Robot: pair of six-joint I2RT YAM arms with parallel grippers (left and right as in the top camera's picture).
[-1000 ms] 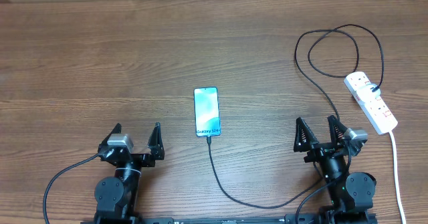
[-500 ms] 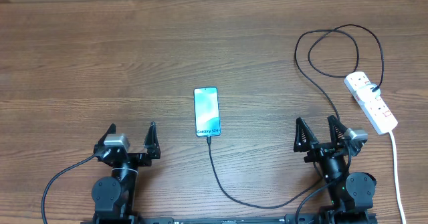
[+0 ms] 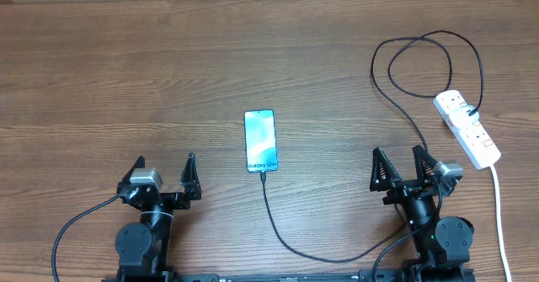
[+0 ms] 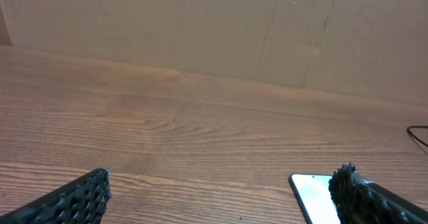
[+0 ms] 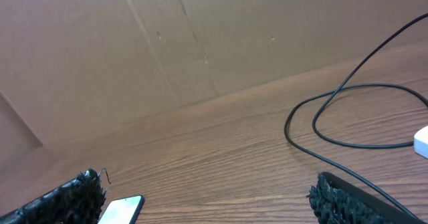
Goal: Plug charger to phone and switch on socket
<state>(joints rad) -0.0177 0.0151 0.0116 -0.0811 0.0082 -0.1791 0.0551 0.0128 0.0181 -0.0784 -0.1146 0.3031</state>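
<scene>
The phone (image 3: 261,140) lies flat mid-table, its screen lit light blue. The thin black charger cable (image 3: 278,227) meets the phone's near end, runs back along the front edge, then loops at the far right (image 3: 425,63) to the white socket strip (image 3: 467,128). My left gripper (image 3: 164,172) is open and empty, left of and nearer than the phone; the phone's corner (image 4: 313,192) shows by its right finger. My right gripper (image 3: 397,168) is open and empty, between phone and socket. The right wrist view shows the phone's corner (image 5: 124,207) and the cable loop (image 5: 348,110).
The socket's thick white cord (image 3: 498,210) runs down the right edge of the table. A cardboard wall (image 4: 214,30) stands behind the table's far edge. Bare wooden tabletop (image 3: 126,80) spreads to the left and back.
My left gripper has shifted very slightly to the left and stayed wide open. The right arm, phone and cable have not moved.
</scene>
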